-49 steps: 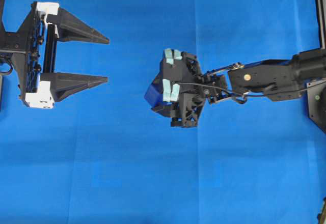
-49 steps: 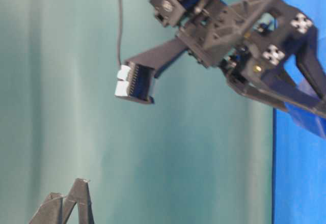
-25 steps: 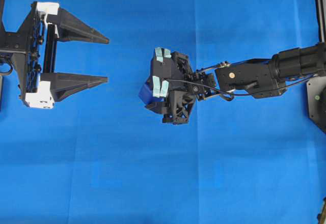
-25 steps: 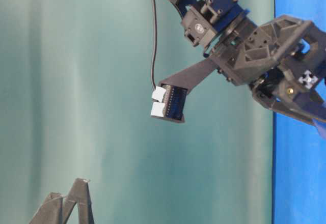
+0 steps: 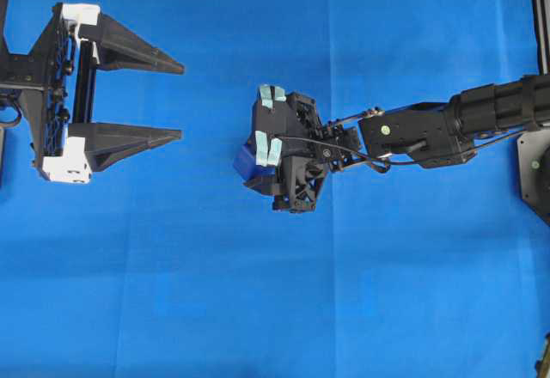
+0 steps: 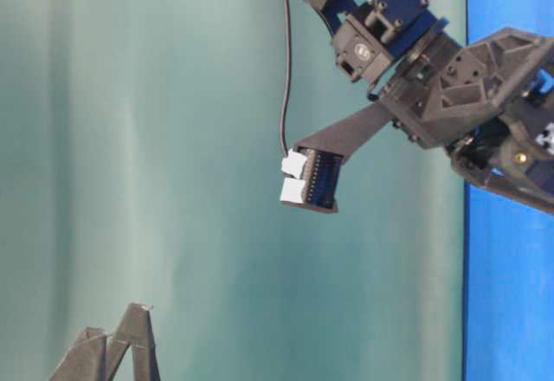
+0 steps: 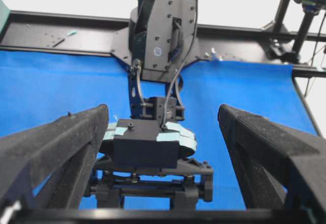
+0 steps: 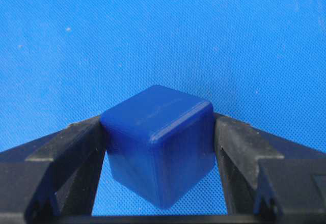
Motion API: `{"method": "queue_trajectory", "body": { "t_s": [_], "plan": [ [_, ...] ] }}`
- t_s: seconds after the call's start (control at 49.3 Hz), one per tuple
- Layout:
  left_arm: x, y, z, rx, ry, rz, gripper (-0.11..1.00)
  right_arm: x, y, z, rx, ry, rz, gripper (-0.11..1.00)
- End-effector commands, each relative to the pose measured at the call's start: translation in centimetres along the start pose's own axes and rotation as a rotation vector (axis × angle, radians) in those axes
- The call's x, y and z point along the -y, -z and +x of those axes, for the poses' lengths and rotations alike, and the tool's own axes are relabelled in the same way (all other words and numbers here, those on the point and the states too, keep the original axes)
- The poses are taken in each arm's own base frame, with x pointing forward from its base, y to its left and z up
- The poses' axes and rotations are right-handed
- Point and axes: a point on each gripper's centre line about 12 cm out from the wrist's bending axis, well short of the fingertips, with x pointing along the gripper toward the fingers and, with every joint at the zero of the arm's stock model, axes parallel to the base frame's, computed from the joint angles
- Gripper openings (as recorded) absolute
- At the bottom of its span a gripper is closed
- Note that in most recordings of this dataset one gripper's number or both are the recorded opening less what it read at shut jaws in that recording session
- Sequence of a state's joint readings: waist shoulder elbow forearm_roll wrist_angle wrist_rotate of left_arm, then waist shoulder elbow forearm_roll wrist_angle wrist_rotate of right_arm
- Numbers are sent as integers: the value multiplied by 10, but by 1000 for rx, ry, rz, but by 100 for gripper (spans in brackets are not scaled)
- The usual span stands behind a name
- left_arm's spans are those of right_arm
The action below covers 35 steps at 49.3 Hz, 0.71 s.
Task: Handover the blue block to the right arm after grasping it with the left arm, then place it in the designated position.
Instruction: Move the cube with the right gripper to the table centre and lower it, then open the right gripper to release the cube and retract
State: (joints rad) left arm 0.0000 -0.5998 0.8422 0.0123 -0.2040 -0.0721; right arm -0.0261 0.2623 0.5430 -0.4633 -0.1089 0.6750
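The blue block [image 8: 158, 142] is a small dark-blue cube clamped between the two black fingers [image 8: 239, 147] of my right gripper [image 8: 158, 124]. From overhead, the block [image 5: 244, 161] shows at the left end of the right gripper [image 5: 249, 165], which has pale teal pieces and points down at the cloth near the middle. My left gripper [image 5: 181, 101], with white corner blocks, stands open at the far left with nothing between its prongs. In the left wrist view, the left gripper [image 7: 163, 109] frames the right arm's wrist [image 7: 147, 142]; the block is hidden there.
Blue cloth [image 5: 258, 309] covers the table. The right arm's base [image 5: 533, 172] and a black frame rail [image 5: 540, 17] sit at the right edge. A black rail [image 7: 61, 30] runs along the far side of the cloth.
The right gripper, still holding the block, has shifted slightly left toward the left gripper, and moved toward the cloth in the table-level view. The left gripper has not moved.
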Motion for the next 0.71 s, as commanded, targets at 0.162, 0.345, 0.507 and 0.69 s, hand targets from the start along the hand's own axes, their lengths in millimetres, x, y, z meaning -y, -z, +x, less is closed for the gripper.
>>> {"method": "queue_trajectory", "body": {
  "t_s": [0.162, 0.345, 0.507, 0.69],
  "plan": [
    [1, -13, -4, 41, 3, 2, 93, -4, -16, -5, 45, -11, 23, 75],
    [1, -12, -4, 40, 2, 0, 93, -4, -16, -5, 45, -9, 35, 86],
    [1, -12, -4, 40, 3, 2, 93, -5, -16, -6, 46, -10, 34, 81],
    [1, -13, -4, 41, 3, 2, 93, -6, -28, -20, 66, 0, 35, 81]
  ]
}}
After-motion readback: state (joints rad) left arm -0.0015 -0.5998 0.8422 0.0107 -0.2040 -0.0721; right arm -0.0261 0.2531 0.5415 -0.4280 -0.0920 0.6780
